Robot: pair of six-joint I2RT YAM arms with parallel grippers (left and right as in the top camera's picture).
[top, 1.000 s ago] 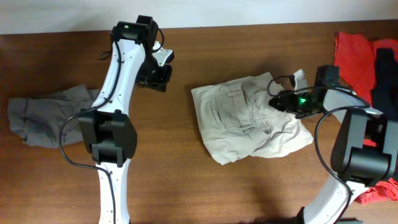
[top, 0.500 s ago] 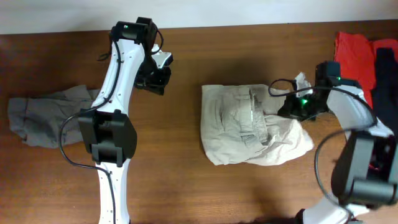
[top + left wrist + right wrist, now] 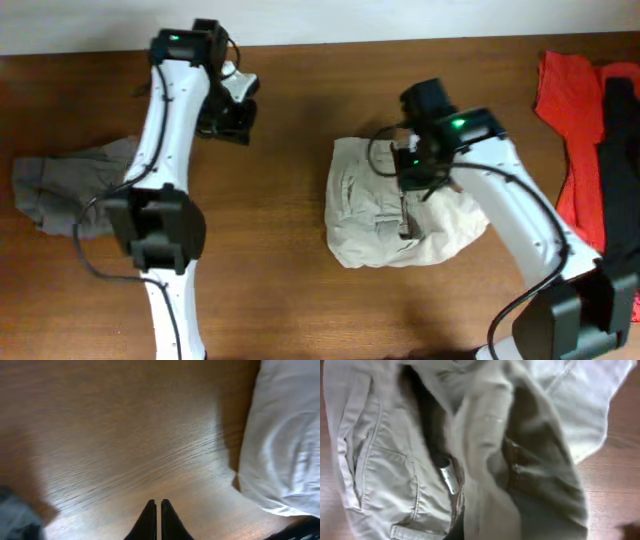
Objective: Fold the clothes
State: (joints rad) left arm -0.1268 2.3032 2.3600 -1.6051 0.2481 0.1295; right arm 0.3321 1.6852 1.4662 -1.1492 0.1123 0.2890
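**Right gripper holds up a fold of the shorts; left gripper stands off to the upper left**

The beige shorts (image 3: pixel 375 215) lie bunched in the centre of the overhead frame, on the table (image 3: pixel 290 260). They form a lumpy bundle, a little longer from left to right than from top to bottom. The right gripper (image 3: pixel 408 190) is directly over the bundle's upper middle, so the cloth lies beneath it and spreads down and to both sides. Its jaws are together. In the right wrist view a ridge of fabric rises toward the camera, so it appears to be pinching a fold of the shorts.

The left gripper (image 3: pixel 235 110) hangs over bare wood in the upper left, well apart from the shorts, with its fingers pressed together and holding nothing. In its wrist view the pale cloth shows only at the right edge.

The right arm is plainly the nearer one. Any next fold probably turns on where that pinched ridge is carried across the bundle.

A gray garment (image 3: pixel 60 190) lies at the far left, and a red garment (image 3: pixel 565 95) and a black garment (image 3: pixel 620 130) lie at the far right.
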